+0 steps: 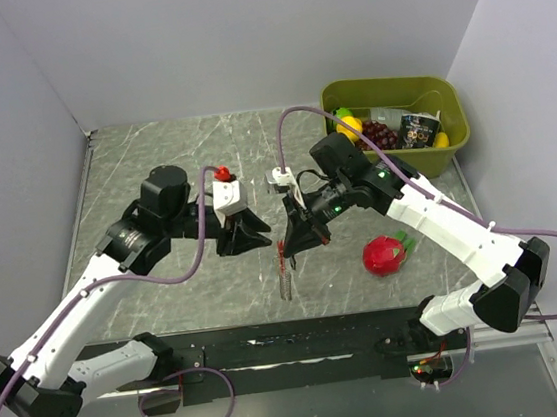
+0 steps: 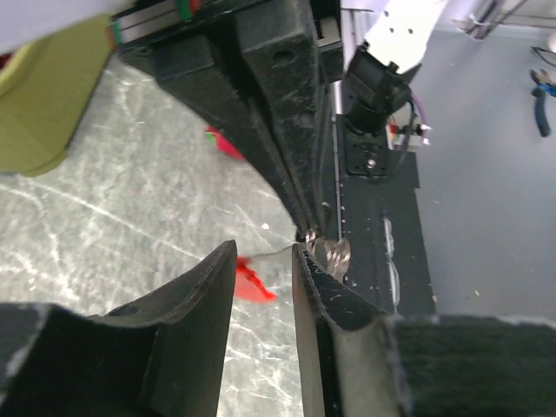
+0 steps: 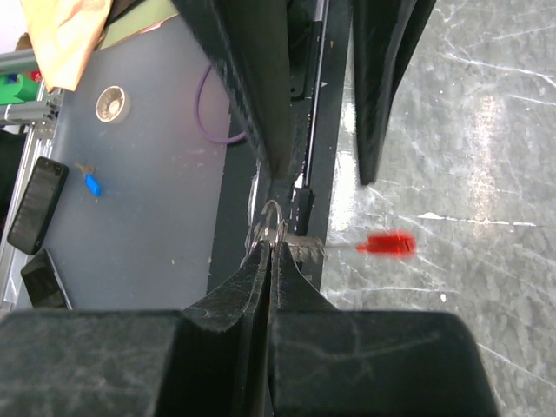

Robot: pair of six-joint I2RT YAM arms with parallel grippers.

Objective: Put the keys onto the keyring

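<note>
Blurry red keys (image 3: 387, 244); keyring (image 3: 272, 224) half-hidden

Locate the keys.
Top view, table centre, between the arms: the keys sit just below the right gripper, which pinches the keyring; the red fruit lies to their right.

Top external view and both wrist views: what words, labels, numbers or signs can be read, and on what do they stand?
No text can be read in any view.
Dark packet in the green bin: pale print, too small to read.
Black phone off the table, right wrist view: no text showing.
</note>
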